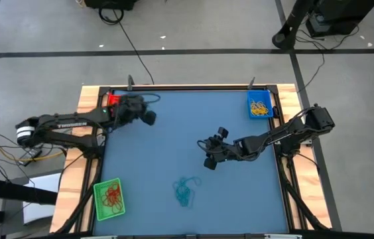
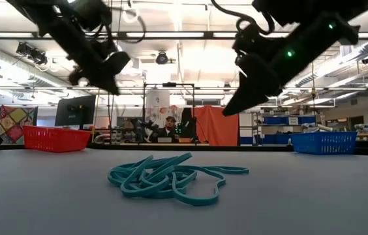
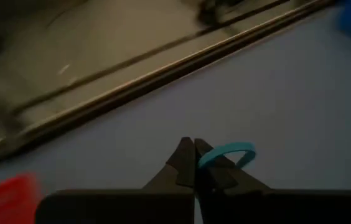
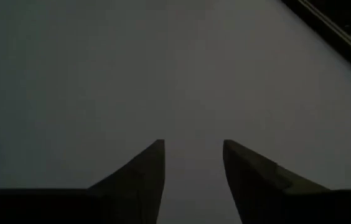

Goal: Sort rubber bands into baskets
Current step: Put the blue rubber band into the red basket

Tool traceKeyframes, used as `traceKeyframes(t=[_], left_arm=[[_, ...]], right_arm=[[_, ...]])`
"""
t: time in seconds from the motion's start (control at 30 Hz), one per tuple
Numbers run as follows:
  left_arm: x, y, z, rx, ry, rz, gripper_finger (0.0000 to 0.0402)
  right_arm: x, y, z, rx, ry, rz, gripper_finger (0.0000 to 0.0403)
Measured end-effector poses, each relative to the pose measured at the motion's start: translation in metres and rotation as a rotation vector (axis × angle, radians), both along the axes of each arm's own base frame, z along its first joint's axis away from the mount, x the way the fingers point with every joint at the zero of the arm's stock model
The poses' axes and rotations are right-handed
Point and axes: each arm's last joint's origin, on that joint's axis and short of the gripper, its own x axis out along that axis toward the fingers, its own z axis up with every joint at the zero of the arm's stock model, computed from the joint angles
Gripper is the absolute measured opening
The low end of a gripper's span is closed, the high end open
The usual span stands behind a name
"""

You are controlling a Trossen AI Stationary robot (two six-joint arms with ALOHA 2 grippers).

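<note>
**Ana:** Left tool is pressed together on one teal rubber band; its loop sticks out beside the closed tips. From above, that tool hangs near the red basket at the far left corner.

**Ben:** And the other one?

**Ana:** Right tool has its fingers spread with nothing between them. It hangs over the middle of the surface, a little beyond the teal pile.

**Ben:** What could go wrong?

**Ana:** My guess is that the pinch is thin. Only a small part of the band seems caught, so it might slip or spring free and land outside a basket. The loose loop could also cling to a finger on release. The pile looks tangled, so a grab may lift several bands together.

**Ben:** Where are the other bands?

**Ana:** Yellow bands lie in the blue basket at the far right corner. Red bands lie in the green basket at the near left.

**Ben:** And the room?

**Ana:** Smooth blue-grey surface with a wooden frame, on a grey floor with black cables. At table height: a workshop with bright ceiling lights, shelves, an orange screen and a seated person far behind.
</note>
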Motion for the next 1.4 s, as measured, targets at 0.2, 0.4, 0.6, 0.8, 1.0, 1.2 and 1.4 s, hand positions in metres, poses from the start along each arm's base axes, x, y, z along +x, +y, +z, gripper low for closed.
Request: traceKeyframes(t=[0.2,0.4,0.6,0.8,1.0,1.2,1.4], left_arm=[[-0.028,0.023,-0.005,-0.075,0.086,0.183,0.0006],[-0.044,0.041,-0.007,-0.094,0.113,0.305,0.0007],[-0.06,0.053,-0.004,-0.071,0.126,0.393,0.0007],[-0.067,0.052,-0.001,-0.061,0.155,0.409,0.0008],[-0.084,0.044,0.016,0.002,0.255,0.521,0.0008],[-0.089,0.038,0.017,-0.039,0.291,0.497,0.0008],[-0.09,0.036,0.006,-0.13,0.394,0.454,0.0009]], right_arm=[[-0.006,-0.001,-0.009,0.024,-0.007,-0.021,0.0167],[-0.007,0.003,-0.009,0.046,-0.017,-0.019,0.0167],[-0.007,0.007,-0.009,0.056,-0.023,-0.013,0.0165],[-0.008,0.008,-0.009,0.053,-0.018,-0.009,0.0165],[-0.012,0.013,-0.012,0.086,0.004,-0.018,0.0165],[-0.019,0.026,-0.015,0.133,0.027,-0.023,0.0165],[-0.021,0.032,-0.015,0.157,0.017,-0.022,0.0165]])
